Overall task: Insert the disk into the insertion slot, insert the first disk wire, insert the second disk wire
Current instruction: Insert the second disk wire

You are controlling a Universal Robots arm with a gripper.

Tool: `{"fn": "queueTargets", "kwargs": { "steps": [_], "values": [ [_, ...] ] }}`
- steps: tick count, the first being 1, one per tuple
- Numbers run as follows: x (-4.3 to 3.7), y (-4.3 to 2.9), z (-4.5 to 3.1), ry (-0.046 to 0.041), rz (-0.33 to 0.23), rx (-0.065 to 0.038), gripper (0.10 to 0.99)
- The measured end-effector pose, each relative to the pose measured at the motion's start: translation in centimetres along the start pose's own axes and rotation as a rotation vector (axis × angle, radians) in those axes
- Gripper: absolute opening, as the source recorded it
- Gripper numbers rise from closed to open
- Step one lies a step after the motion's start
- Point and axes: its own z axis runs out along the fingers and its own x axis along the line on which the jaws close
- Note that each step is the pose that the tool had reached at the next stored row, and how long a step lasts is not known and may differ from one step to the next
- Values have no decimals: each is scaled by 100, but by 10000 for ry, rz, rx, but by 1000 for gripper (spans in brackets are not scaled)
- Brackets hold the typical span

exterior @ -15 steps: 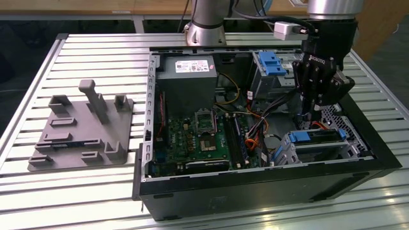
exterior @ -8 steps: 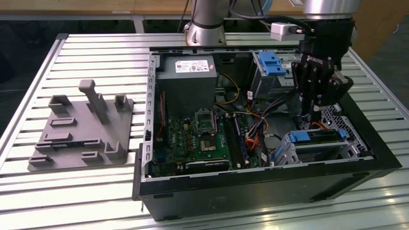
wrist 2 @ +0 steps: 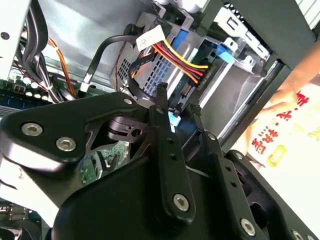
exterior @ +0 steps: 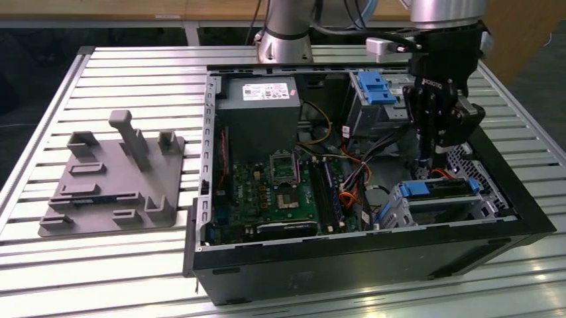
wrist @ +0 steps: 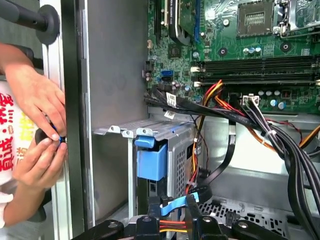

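Exterior view: bright overhead light, hard glare on the table (exterior: pixel 97 265) slats nearest the camera; case (exterior: pixel 354 265) interior darker. Second wrist view: hand (wrist 2: pixel 287 95) washed out, fingers (wrist 2: pixel 165 135) near-black. First wrist view: evenly lit.

Slatted table (exterior: pixel 124 73) w/ open PC case (exterior: pixel 354 258) on it. Inside: PSU (exterior: pixel 265 109) at far end, mobo (exterior: pixel 265 192) just nearer, cables (exterior: pixel 349 182) beside it, bay (exterior: pixel 376 89) w/ blue latch. Grey fixture (exterior: pixel 111 182) on table, at ext. view's left of case.
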Motion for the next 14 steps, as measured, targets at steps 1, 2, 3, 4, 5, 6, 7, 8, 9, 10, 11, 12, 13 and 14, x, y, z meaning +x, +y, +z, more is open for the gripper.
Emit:
{"fn": "queueTargets", "kwargs": {
  "steps": [1,2,3,4,5,6,7,8,9,10,11,12,13,14],
  "values": [
    [-1,14,0,2,17,16,337],
    [-2,23,1,1,32,17,337],
    [-3,26,3,4,44,12,337],
    [-4,26,5,9,56,7,337],
    [-4,26,5,13,66,1,337],
    [-4,26,6,14,74,-2,337],
    [-4,26,6,15,80,-6,337],
    [-5,26,6,18,83,-7,337],
    [-6,26,7,21,85,-8,337],
    [-8,26,7,28,85,-8,337],
    [-9,26,6,40,85,-9,337],
    [-10,26,5,53,85,-10,337],
    [-11,26,3,67,86,-12,337],
    [-12,25,2,80,89,-13,337]
  ]
}}
